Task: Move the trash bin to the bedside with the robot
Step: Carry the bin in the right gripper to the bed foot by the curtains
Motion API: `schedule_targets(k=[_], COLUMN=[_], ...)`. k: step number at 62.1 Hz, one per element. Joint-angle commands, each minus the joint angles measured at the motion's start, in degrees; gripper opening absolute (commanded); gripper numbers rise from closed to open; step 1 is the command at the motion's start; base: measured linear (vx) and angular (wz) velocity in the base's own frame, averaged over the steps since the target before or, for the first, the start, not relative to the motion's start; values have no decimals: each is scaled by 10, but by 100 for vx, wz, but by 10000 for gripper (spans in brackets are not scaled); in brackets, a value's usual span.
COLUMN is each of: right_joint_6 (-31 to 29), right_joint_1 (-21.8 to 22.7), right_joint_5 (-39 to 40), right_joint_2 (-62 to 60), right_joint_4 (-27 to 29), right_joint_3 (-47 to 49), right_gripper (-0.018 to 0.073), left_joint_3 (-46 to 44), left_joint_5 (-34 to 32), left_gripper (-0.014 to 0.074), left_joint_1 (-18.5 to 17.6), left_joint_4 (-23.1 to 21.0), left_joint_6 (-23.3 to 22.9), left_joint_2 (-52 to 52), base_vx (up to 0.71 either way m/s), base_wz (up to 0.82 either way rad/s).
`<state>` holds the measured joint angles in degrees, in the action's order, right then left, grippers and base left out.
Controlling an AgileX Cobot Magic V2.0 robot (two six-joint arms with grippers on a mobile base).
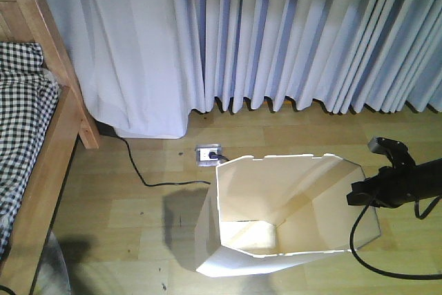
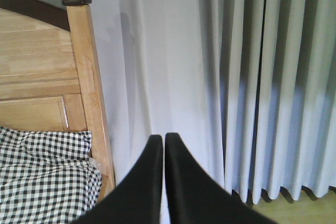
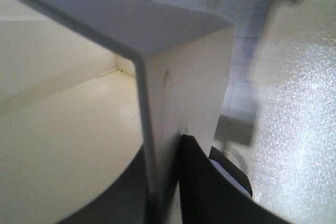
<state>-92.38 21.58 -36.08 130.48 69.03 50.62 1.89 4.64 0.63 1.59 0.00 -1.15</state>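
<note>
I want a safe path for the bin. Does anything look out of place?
A black cable lies loose on the floor between bin and bed, running to a socket just behind the bin.

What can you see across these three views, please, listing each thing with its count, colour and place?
trash bin: one, white with cream interior, held up off the floor by the right gripper, right of centre
bed frame: one, light wood, far left
mattress cover: one, black-and-white checked, on the bed
curtains: pale grey-blue, along the back
socket: one, pale, on the floor behind the bin
cable: one, black, across the floor to the socket
floor: light wood
left gripper: black, shut, empty
right gripper: black, clamped on the bin's right rim
</note>
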Motion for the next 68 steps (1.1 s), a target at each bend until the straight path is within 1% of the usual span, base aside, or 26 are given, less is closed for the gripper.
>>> schedule_targets(k=[1,43,68], right_joint_6=[6,6,6], right_joint_1=[2,2,2], right_joint_5=[-132,-134,-133], right_joint_2=[-39,-39,-39], right_joint_4=[35,35,35], right_joint_3=[5,5,5], right_gripper=[-4,-4,-4], left_joint_3=[7,7,7], left_joint_5=[-43,-43,-43], left_gripper=[-6,-6,-6], left_joint_1=[-4,-4,-4], left_joint_4=[-5,-5,-5], left_joint_6=[-8,-8,-8], left_joint_2=[-4,-4,-4], base_vx=[15,13,7], base_wz=[1,3,5])
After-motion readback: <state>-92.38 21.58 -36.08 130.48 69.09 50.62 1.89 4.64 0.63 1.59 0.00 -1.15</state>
